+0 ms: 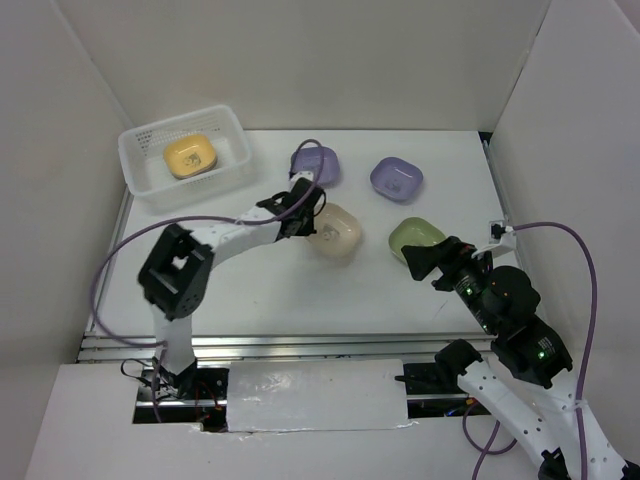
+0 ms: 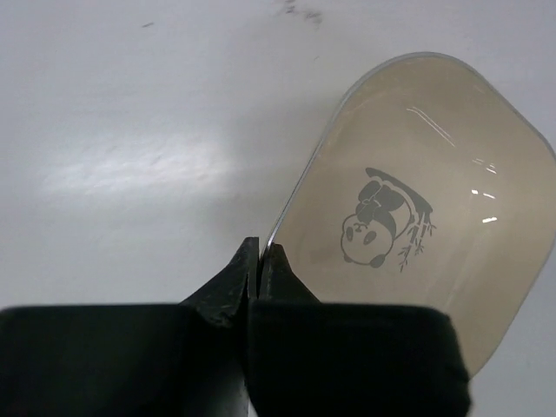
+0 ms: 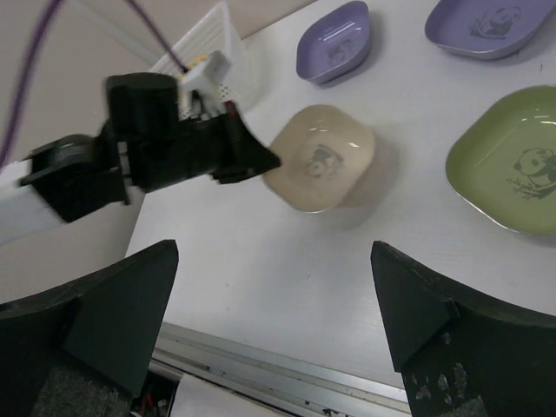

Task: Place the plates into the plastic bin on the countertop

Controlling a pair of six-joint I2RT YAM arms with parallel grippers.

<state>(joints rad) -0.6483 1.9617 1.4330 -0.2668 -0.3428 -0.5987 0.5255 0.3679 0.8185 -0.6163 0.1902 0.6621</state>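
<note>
Left wrist view: left end effector (image 2: 259,254) is clamped on the rim of the cream rounded-square plate (image 2: 417,217), likely to carry it to the translucent white plastic bin (image 1: 138,172), upper left overhead. Right end effector (image 3: 274,269) stands open.

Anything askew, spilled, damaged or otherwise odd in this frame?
Nothing stands out. The yellow rounded-square plate lies flat in the translucent white perforated bin. The green plate, left purple plate and right purple plate sit right way up on the table. The left hand pinches the cream plate by its rim.
</note>
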